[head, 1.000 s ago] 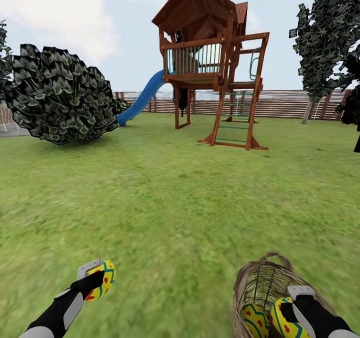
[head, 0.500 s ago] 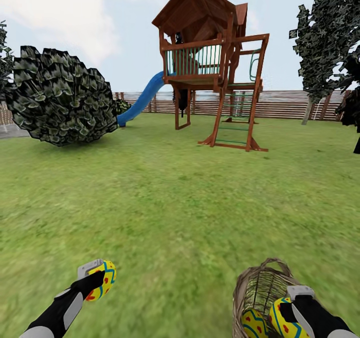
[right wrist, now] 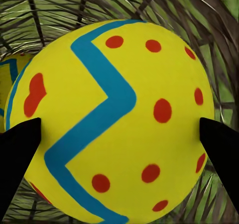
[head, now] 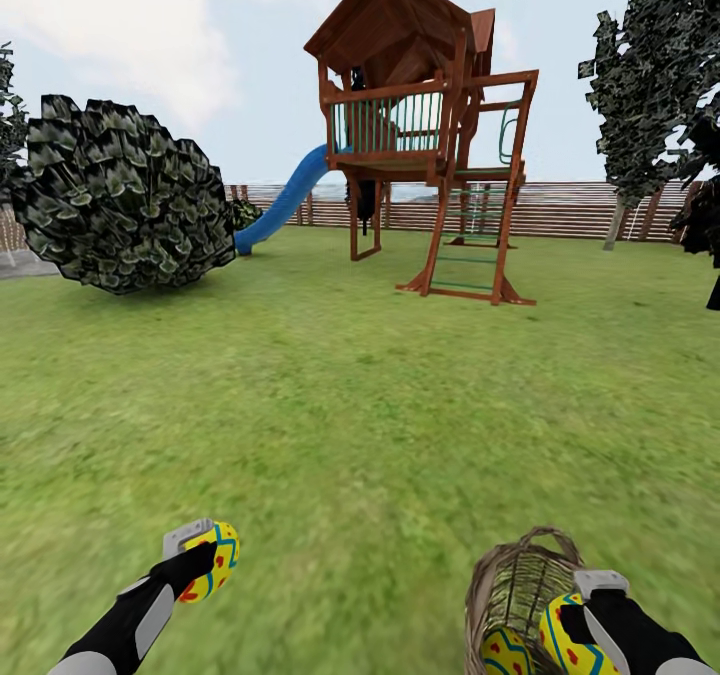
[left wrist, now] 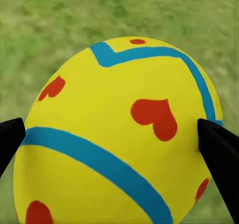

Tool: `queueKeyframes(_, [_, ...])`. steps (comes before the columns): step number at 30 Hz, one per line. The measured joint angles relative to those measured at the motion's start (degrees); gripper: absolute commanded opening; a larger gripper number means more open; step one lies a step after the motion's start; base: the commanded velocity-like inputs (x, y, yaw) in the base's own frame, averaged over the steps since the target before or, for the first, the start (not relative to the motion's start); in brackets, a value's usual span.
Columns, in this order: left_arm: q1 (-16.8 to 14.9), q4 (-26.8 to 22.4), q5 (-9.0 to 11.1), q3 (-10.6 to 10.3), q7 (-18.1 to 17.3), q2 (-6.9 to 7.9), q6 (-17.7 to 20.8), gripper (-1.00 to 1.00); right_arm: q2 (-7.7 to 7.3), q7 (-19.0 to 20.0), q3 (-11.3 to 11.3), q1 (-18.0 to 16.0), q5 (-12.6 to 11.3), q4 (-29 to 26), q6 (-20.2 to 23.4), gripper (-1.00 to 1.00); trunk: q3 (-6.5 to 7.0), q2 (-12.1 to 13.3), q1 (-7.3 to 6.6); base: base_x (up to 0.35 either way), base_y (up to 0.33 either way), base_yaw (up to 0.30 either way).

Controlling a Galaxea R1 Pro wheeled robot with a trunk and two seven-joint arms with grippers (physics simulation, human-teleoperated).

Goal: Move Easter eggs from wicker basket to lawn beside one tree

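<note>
three easter eggs are in sight, and none of them carries any writing, nor does anything else here. my left gripper [head: 205, 555] pinches one egg [head: 213, 574] low over the lawn [head: 360, 415]; my left wrist view shows that egg [left wrist: 119, 134] close up, yellow with blue bands and red heart-shaped marks, black fingertips [left wrist: 219, 149] pressed on either side and blurred grass behind. my right gripper [head: 590, 605] is clamped on a second egg [head: 562, 640] at the mouth of the wicker basket [head: 520, 580], which lies tipped on the grass. my right wrist view gives that egg [right wrist: 114, 119] a blue zigzag and red dots, with woven wicker [right wrist: 59, 15] curving behind it. a third egg [head: 505, 652] sits inside the basket just beside the held one; a sliver of it [right wrist: 7, 79] peeks past the egg in the wrist view.

the ground is flat mottled green grass running to a brown slat fence [head: 570, 205]. a wooden playset [head: 425, 135] with a blue slide [head: 285, 200] stands ahead, a low dark mottled bush [head: 120, 200] to the left, and a dark grey-green tree [head: 655, 75] to the right under a pale cloudy sky.
</note>
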Motion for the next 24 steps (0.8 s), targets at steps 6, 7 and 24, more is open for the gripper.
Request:
queueKeyframes(6, [0.0, 0.0, 0.0, 0.0, 0.1, -0.06, 0.0, -1.0, 0.06, 0.0, 0.0, 0.0, 0.0, 0.0, 0.0, -1.0, 1.08, 2.4, -1.32, 0.0, 0.0, 0.0])
queueKeyframes(7, [0.0, 0.0, 0.0, 0.0, 0.1, -0.08, 0.0, -1.0, 0.06, 0.0, 0.0, 0.0, 0.0, 0.0, 0.0, -1.0, 1.26, 2.8, -1.54, 0.0, 0.0, 0.0])
queueKeyframes(24, [0.0, -0.6, -0.8, -0.1, -0.2, -1.21, 21.9, -1.0, 0.01, 0.1, 0.0, 0.0, 0.0, -0.2, 0.1, -1.0, 3.78, 8.4, -4.62, 0.0, 0.0, 0.0])
